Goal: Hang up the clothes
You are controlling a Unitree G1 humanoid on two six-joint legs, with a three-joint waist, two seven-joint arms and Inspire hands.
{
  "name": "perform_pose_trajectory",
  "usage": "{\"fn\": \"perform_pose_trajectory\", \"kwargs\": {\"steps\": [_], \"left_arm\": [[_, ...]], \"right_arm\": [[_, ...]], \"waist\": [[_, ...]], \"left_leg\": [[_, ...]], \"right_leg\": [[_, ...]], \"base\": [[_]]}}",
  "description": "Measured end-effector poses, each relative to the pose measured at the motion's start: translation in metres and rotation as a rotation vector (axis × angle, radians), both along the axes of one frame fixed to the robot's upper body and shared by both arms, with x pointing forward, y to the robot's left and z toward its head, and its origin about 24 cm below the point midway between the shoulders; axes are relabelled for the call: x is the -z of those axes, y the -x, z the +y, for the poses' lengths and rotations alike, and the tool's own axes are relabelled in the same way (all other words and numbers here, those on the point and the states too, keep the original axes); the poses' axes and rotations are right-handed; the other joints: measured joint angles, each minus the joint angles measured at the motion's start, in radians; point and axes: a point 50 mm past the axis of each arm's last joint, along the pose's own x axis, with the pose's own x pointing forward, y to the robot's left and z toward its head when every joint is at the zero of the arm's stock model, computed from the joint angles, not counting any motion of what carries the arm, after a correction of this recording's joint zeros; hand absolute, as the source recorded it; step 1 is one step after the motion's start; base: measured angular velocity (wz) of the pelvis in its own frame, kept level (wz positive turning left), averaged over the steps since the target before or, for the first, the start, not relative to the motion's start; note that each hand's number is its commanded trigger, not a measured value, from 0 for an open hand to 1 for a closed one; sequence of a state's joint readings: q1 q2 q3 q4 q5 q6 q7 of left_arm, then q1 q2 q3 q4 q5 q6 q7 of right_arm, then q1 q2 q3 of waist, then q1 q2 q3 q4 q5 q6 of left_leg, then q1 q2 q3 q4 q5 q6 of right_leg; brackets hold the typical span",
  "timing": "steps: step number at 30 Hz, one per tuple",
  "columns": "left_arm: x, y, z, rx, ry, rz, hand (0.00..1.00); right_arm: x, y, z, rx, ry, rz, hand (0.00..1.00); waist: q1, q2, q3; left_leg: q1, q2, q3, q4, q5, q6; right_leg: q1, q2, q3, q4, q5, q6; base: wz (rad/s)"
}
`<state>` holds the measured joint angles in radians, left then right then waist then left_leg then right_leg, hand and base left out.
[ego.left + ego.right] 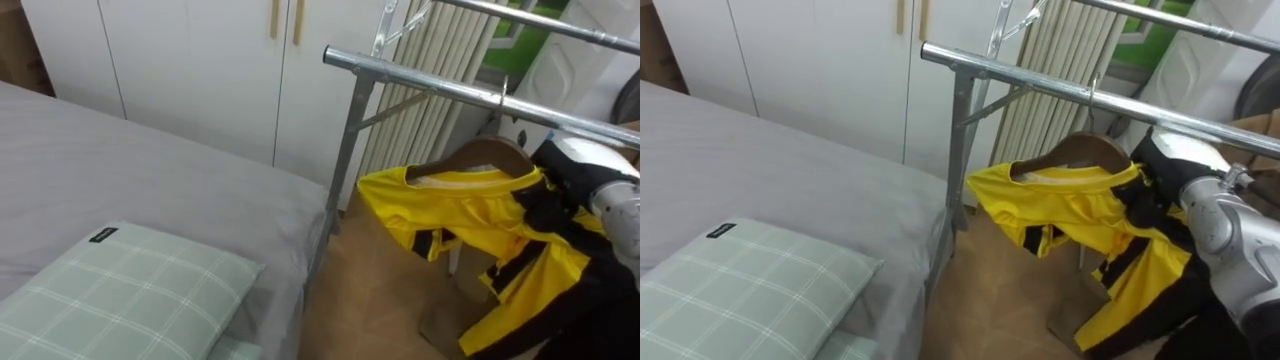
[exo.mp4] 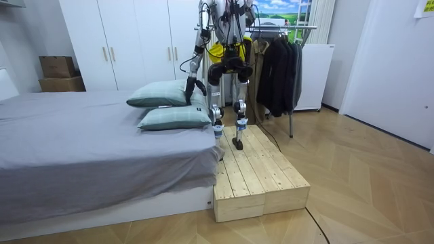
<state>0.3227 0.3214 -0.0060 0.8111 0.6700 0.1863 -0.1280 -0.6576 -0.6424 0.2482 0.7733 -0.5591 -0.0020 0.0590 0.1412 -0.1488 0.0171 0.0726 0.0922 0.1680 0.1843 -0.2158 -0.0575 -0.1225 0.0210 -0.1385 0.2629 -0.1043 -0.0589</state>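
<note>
A yellow shirt point(image 1: 470, 215) with black trim hangs on a wooden hanger point(image 1: 485, 153). The hanger's metal hook point(image 1: 503, 92) reaches up to the grey rail point(image 1: 450, 85) of the clothes rack. My right hand point(image 1: 548, 203) comes in from the right, its dark fingers curled into the shirt's cloth at the hanger's right shoulder. In the room view I stand on a wooden platform point(image 2: 258, 176) facing the rack. My left hand point(image 2: 199, 87) hangs low at my side by the pillows.
A grey bed point(image 1: 120, 170) with a green checked pillow point(image 1: 120, 290) lies to my left, against the rack's post point(image 1: 340, 170). White wardrobe doors point(image 1: 200, 60) and a pleated curtain are behind. Dark clothes point(image 2: 278, 68) hang further along the rack.
</note>
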Motion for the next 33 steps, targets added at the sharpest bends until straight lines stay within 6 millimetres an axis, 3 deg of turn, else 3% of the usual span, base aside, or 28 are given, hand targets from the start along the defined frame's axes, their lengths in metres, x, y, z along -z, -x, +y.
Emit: {"fn": "perform_pose_trajectory", "kwargs": {"steps": [8,17,22,33], "left_arm": [[0.0,0.001,0.0,-0.003,0.0,0.002,0.0],[0.001,0.001,-0.003,0.008,0.001,0.007,0.0],[0.002,0.001,-0.004,0.022,-0.007,0.014,0.0],[0.002,0.002,-0.003,0.022,-0.01,0.021,0.0]], "right_arm": [[0.0,-0.001,0.002,-0.001,-0.044,-0.009,1.0],[0.009,0.002,0.002,0.003,-0.308,0.072,1.0],[0.027,0.009,-0.01,0.059,-0.528,0.195,1.0],[0.05,0.022,-0.017,0.07,-0.678,0.407,1.0]], "waist": [[-0.005,0.001,-0.0002],[-0.01,0.013,-0.0011],[-0.012,0.01,-0.0012],[-0.022,0.007,-0.0001]], "left_leg": [[-0.002,0.001,-0.003,0.005,0.0,0.0],[0.009,0.001,-0.017,0.006,0.0,0.0],[0.012,-0.001,-0.018,0.007,0.0,0.0],[0.018,-0.001,-0.031,0.011,0.0,0.0]], "right_leg": [[0.003,0.0,-0.002,-0.005,0.002,-0.001],[0.02,-0.001,-0.008,-0.005,0.001,0.0],[0.019,-0.002,-0.004,-0.006,-0.001,0.002],[0.03,-0.003,-0.012,-0.013,-0.001,0.001]], "base": [[0.0],[0.04],[0.0],[0.02]]}}
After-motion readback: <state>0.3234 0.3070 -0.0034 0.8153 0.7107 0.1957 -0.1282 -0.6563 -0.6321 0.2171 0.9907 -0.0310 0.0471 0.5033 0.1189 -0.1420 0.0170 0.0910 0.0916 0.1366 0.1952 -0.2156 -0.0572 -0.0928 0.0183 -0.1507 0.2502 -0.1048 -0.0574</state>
